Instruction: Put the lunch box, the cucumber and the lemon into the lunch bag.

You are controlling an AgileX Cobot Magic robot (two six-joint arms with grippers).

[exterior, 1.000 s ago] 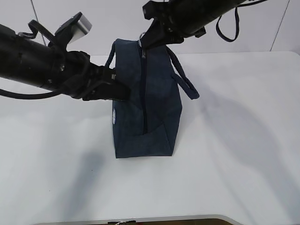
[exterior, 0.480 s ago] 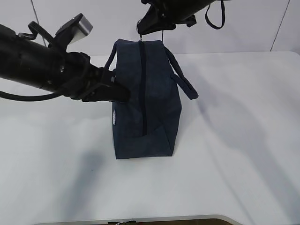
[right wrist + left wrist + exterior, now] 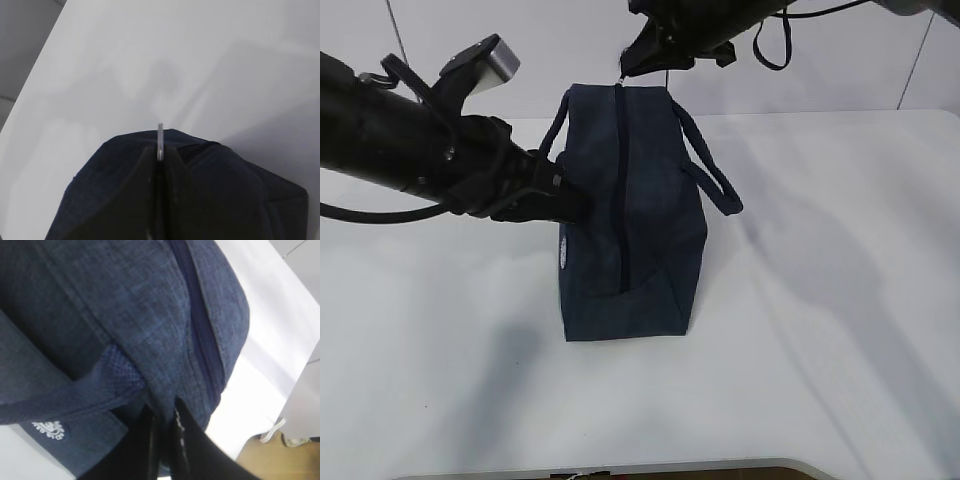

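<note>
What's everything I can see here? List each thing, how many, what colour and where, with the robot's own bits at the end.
lunch bag: one, dark navy fabric, standing in the middle of the table, zipper closed along its top.
bag handles: two, navy loops, one on each side of the bag.
ring pull: one, silver, at the far end of the zipper.
logo patch: one, white, low on the bag's left side.
table: one, white, under everything.
left gripper: one, black, shut on a pinch of fabric on the bag's left side.
right gripper: one, black, shut on the ring pull at the bag's far end.
</note>
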